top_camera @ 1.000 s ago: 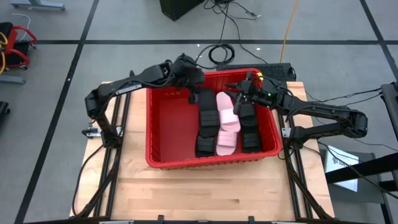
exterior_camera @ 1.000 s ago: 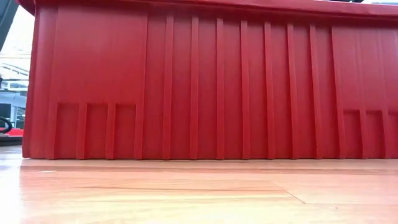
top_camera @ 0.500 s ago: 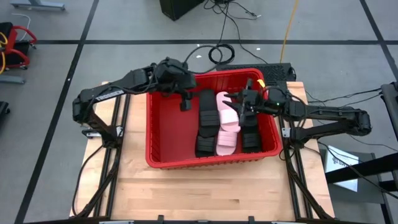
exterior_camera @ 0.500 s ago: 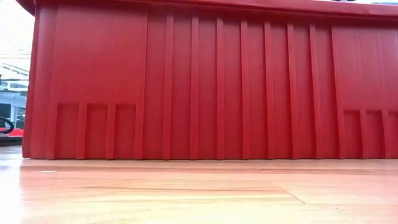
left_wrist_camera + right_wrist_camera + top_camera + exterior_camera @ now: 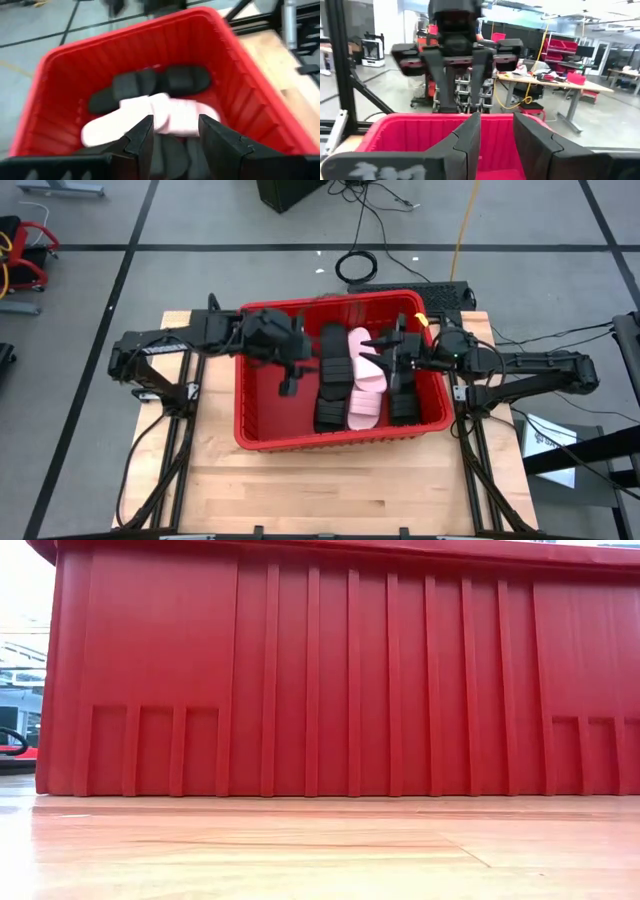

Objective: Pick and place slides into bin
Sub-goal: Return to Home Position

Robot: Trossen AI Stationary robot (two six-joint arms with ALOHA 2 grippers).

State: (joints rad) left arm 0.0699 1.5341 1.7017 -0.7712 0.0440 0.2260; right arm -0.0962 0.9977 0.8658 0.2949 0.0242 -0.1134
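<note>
Well, the left claw (image 5: 287,383) hangs over the bare red floor on one side of the bin (image 5: 250,442). Its two fingers (image 5: 142,137) are spread apart, and nothing is between them. Just beside this claw, toward the other arm, a row of black slides (image 5: 330,380) lies on the bin's floor. Next to those, a bit farther from the claw, lie the pale pink slides (image 5: 366,395), touching each other. Looking past the claw from the left wrist, I see pink slides lying between black ones, with red walls all round.

The right claw (image 5: 385,352) hangs over the other side of the bin, high above the black slides there and close to the back wall. Its fingers are apart too, and it holds nothing. Below it, toward the front wall, lie the other black slides (image 5: 402,395). The two claws are near each other but not touching, and the row of black slides lies below the gap between them.

Every slide I can see is inside the bin. The bin sits on the wooden desk (image 5: 330,490), between the two arms. From down low, the bin's ribbed red wall fills nearly the whole view, standing on the desk's pale boards.
</note>
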